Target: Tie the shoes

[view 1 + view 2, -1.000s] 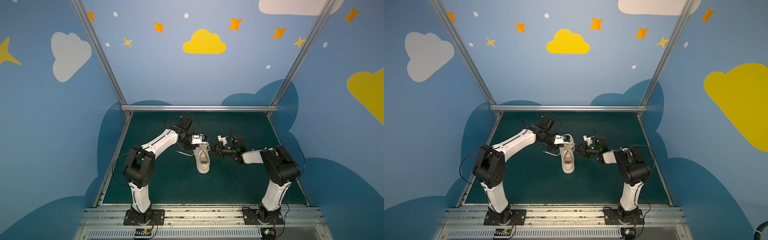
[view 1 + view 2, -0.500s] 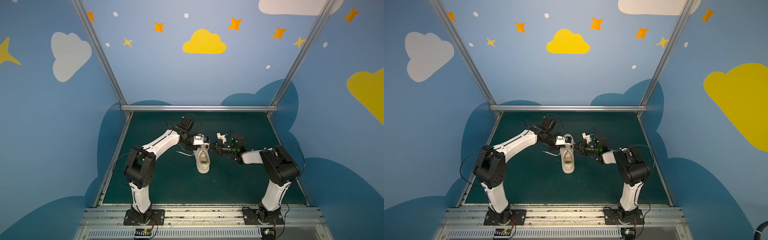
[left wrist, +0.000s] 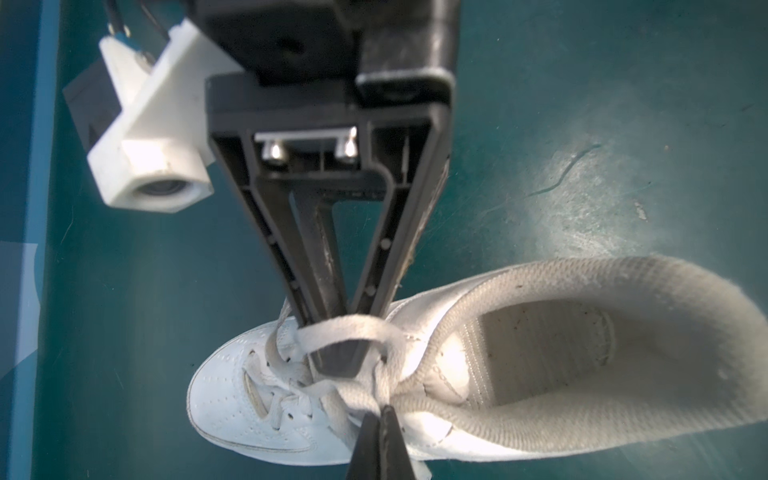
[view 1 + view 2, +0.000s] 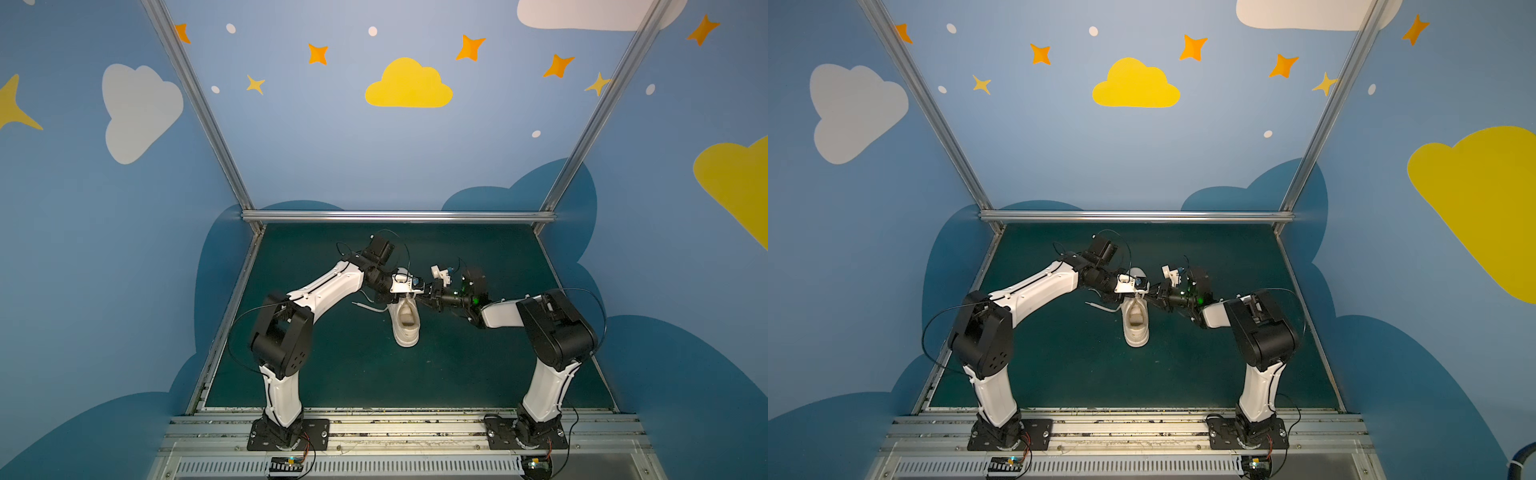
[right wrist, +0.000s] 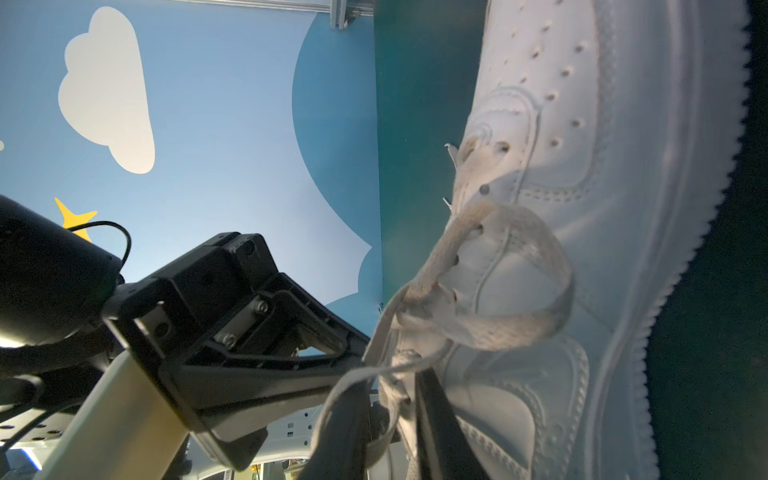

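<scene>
In both top views the sneaker [image 4: 406, 326] lies mid-frame on the green mat [image 4: 353, 374]. At the wrist view's bottom edge our left gripper [image 3: 381, 419] is pinched tight on the laces [image 3: 361, 395]. Our right gripper [image 3: 337, 357] pokes through their loop [image 3: 345, 326], fingers narrowly parted, gripping nothing we can confirm. We should hold the left pinch firm and close the right only around a strand.

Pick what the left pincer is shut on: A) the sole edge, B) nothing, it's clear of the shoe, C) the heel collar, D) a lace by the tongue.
D: in the left wrist view the left pincer has its tips closed on a white lace where the strands cross on the sneaker, away from collar and sole.
</scene>
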Tool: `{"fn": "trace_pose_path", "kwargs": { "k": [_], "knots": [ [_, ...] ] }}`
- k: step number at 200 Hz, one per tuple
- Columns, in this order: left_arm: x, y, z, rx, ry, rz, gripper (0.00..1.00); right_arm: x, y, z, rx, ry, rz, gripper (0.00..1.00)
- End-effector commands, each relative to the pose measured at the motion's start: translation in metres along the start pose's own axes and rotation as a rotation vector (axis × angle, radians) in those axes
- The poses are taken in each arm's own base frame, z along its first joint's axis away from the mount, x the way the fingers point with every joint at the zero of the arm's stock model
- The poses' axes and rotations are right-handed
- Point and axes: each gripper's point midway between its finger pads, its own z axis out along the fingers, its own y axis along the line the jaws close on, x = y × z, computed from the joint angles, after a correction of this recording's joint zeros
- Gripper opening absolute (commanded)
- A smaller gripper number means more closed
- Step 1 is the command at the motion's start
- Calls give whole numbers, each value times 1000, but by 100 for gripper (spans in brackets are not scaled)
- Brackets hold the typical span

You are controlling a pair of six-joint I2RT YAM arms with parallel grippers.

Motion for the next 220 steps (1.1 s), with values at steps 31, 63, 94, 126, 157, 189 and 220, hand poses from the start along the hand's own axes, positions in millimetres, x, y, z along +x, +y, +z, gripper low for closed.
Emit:
{"fn": "trace_pose_path", "kwargs": {
  "k": [31, 63, 94, 126, 157, 189, 220],
  "knots": [
    [-2, -3, 3, 19, -2, 8, 3, -1, 12, 7, -35, 19, -37, 24],
    [-1, -3, 5, 23, 7, 6, 3, 0, 13, 6, -42, 20, -37, 27],
    [-1, -3, 4, 26, 4, 6, 3, 0, 14, 7, -47, 24, -38, 30],
    [-3, -4, 5, 27, 3, 16, 3, 0, 14, 9, -48, 31, -34, 31],
    [-6, -5, 7, 27, 1, 23, 3, 0, 12, 11, -46, 35, -29, 31],
    [-6, -3, 9, 27, 1, 21, 3, 2, 10, 11, -41, 37, -24, 29],
    [-7, -1, 9, 23, 3, 9, 3, 5, 5, 11, -25, 44, -15, 25]
  ]
}}
